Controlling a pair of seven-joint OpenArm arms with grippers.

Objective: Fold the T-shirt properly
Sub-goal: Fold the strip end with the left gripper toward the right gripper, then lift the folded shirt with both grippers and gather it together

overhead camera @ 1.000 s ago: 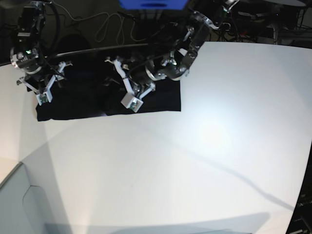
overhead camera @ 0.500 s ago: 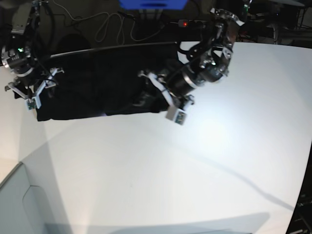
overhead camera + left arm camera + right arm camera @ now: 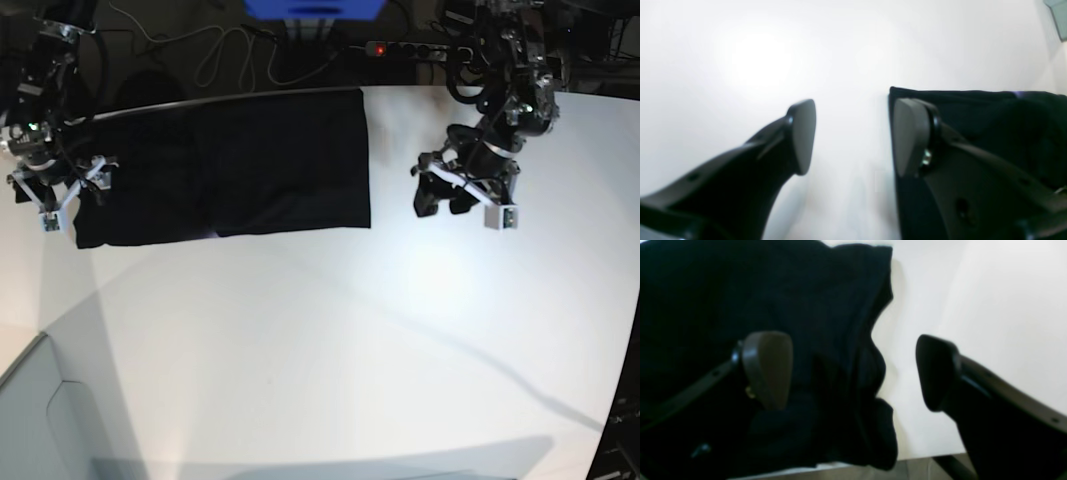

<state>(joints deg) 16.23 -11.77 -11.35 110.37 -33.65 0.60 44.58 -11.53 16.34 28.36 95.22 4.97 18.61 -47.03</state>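
Note:
The black T-shirt [image 3: 250, 165] lies flat on the white table [image 3: 350, 350] as a wide folded rectangle at the back left, plain side up. My left gripper [image 3: 445, 200] hangs open over bare table to the right of the shirt. In the left wrist view its fingers [image 3: 803, 136] hold nothing, and the T-shirt's corner [image 3: 990, 113] lies just behind the right finger. My right gripper [image 3: 60, 190] is open at the shirt's left end. Seen from the right wrist, it [image 3: 850, 373] straddles the rumpled edge of the T-shirt [image 3: 826, 323] without gripping it.
A power strip [image 3: 405, 48] and loose cables [image 3: 220, 50] lie behind the table's far edge, below a blue object [image 3: 315, 8]. A grey surface [image 3: 40, 420] borders the table's front left corner. The shirt's left end reaches the table's edge [image 3: 846, 466].
My left arm has moved from above the shirt's middle and swung right over bare table, jaws opening. My right gripper has shifted slightly left to the shirt's end and opened wider.

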